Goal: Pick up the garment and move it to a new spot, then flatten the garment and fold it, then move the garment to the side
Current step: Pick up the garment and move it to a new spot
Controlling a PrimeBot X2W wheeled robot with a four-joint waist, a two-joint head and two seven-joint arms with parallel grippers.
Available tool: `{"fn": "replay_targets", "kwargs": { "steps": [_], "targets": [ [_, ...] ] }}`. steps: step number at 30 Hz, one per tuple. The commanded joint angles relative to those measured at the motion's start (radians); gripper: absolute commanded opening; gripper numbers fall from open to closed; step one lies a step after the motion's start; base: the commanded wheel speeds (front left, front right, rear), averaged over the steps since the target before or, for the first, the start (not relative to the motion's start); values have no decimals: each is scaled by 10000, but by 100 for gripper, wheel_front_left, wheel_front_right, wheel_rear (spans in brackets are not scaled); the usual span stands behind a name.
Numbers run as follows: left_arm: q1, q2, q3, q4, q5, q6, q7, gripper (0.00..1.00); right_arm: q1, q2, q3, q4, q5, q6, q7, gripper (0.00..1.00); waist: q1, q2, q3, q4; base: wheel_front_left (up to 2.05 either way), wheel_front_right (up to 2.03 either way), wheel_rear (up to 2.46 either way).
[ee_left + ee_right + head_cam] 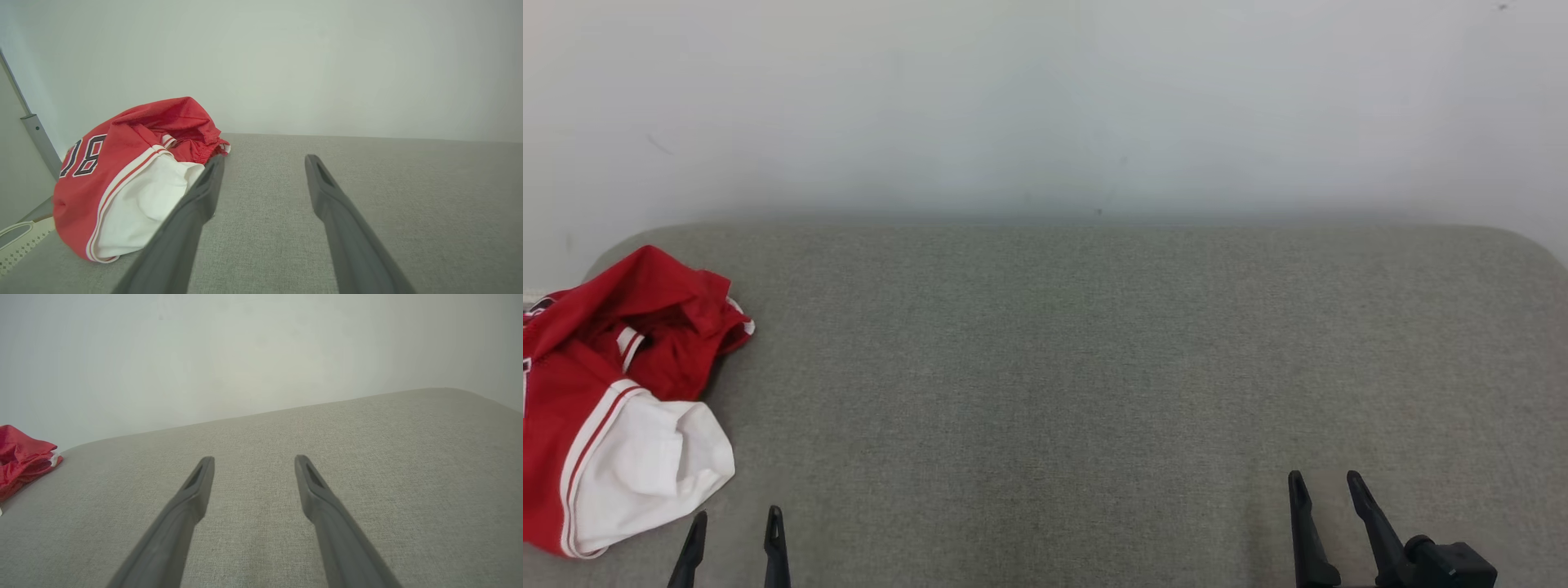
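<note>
A crumpled red and white garment (613, 392) with striped trim lies bunched at the far left of the grey fabric surface (1094, 367). The left wrist view shows dark numerals on the garment (122, 179). My left gripper (735, 523) stands open at the lower left, just right of the garment's white part, with nothing between its fingers; in its own view the left gripper (263, 161) has one finger crossing in front of the cloth. My right gripper (1327, 483) is open at the lower right, far from the garment (24, 457); its own view shows the right gripper (253, 461) over bare fabric.
A pale wall (1045, 106) rises right behind the surface. The surface's rounded back corners (1527, 241) mark its limits. In the left wrist view, a grey metal post (39, 139) and a white perforated object (16, 241) sit beyond the left edge.
</note>
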Motion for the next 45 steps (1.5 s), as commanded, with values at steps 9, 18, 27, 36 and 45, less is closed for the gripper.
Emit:
{"fn": "replay_targets", "kwargs": {
  "steps": [9, 18, 27, 36, 45],
  "targets": [
    [228, -11, 302, 60, 251, 188, -35, 100, 208, 13, 109, 46, 135, -17, -44, 100, 0, 0, -21, 1190, 0, 0, 0],
    [298, -8, 366, 189, 384, 204, -35, 100, 271, 12, 216, 88, 231, -17, -44, 100, 0, 0, -123, 2363, 0, 0, 0],
    [453, -8, 650, 355, 422, 249, -35, 100, 379, 12, 469, 127, 332, -17, -42, 100, 0, 0, -396, 3286, 0, 0, 0],
    [547, -8, 858, 414, 441, 310, -35, 100, 398, 12, 714, 150, 440, -17, -44, 100, 0, 0, -611, 3921, 0, 0, 0],
    [680, -8, 1043, 419, 348, 391, -35, 100, 451, 10, 811, 170, 461, -17, -44, 100, 0, 0, -630, 4097, 0, 0, 0]
  ]
}}
